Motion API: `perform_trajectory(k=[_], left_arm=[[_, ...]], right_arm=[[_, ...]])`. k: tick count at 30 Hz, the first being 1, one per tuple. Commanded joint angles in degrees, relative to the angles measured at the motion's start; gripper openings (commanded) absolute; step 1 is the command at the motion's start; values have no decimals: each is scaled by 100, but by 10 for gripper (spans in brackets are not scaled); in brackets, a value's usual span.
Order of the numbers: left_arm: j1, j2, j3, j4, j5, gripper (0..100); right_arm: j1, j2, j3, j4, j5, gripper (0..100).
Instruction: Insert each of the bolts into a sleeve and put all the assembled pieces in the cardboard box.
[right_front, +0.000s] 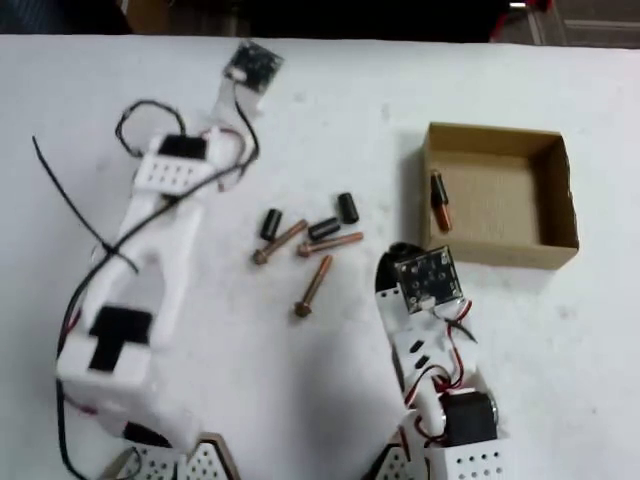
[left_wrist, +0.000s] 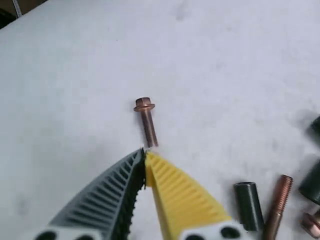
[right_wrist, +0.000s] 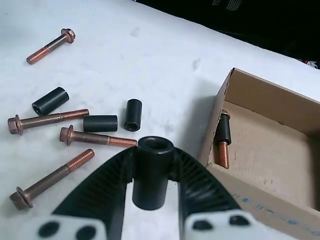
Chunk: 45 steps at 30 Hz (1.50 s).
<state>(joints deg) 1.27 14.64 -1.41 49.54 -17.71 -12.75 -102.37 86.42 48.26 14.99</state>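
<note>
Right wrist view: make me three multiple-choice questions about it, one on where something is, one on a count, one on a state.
1. Where does the assembled piece lie? A on the floor; B in the cardboard box; C on a shelf.
2. How many loose sleeves lie on the table? A one; B five; C three.
3. The right hand is: A shut on a black sleeve; B wide open and empty; C shut on a screwdriver.
Answers: 1 B, it lies inside the box's walls; 2 C, three black sleeves lie among the bolts; 3 A, the sleeve sits clamped in the hand.
</note>
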Motion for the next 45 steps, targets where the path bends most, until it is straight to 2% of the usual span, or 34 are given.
perform_trajectory(k=[1, 5, 10, 22, 31, 41, 45], left_arm=[[-207, 796, -1574, 554, -26, 20], [-251, 1868, -2866, 1169, -26, 23], [-242, 2985, -4334, 1829, -18, 98], [-338, 4901, -6567, 2031, -18, 106], [-338, 5499, -7051, 2040, -18, 106], [-295, 5552, -7015, 2725, -18, 106], [-295, 5552, -7015, 2760, -53, 101]], right_arm=[[22, -57, -53, -180, -44, 16], [22, -57, -53, -189, -35, 16], [40, -57, -53, -189, -35, 16], [48, -57, -53, -189, -35, 16], [40, -57, -53, -189, -35, 16], [48, -57, -53, -189, -35, 16], [40, -57, -44, -189, -35, 16]])
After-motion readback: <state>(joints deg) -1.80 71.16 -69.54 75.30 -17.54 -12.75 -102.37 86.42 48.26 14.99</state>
